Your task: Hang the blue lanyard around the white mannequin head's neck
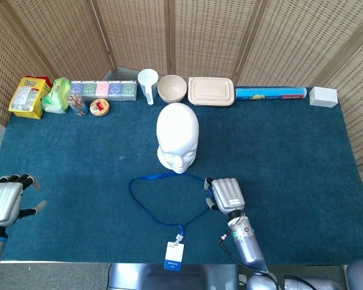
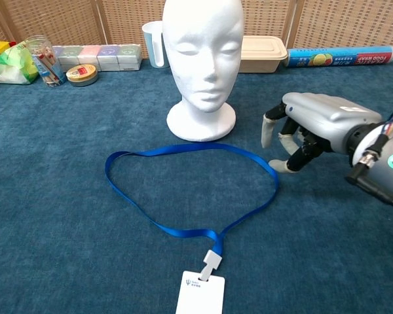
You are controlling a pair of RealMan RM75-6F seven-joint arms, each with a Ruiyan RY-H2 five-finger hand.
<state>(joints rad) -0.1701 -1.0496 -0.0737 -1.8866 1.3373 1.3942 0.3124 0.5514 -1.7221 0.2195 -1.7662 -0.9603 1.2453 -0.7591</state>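
lanyard (image 2: 183, 190) before mannequin head (image 2: 203, 65), right hand (image 2: 308, 127) beside

Back row on blue cloth (image 1: 78, 157): snack bags (image 1: 29, 96), cup (image 1: 148, 85), bowl (image 1: 172, 89), lidded container (image 1: 211, 91), wrap roll (image 1: 270, 93).

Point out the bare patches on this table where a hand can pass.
Bare cloth lies between the mannequin head and the left hand, and right of the right hand up to the film box. The back row beside the lidded container is crowded.
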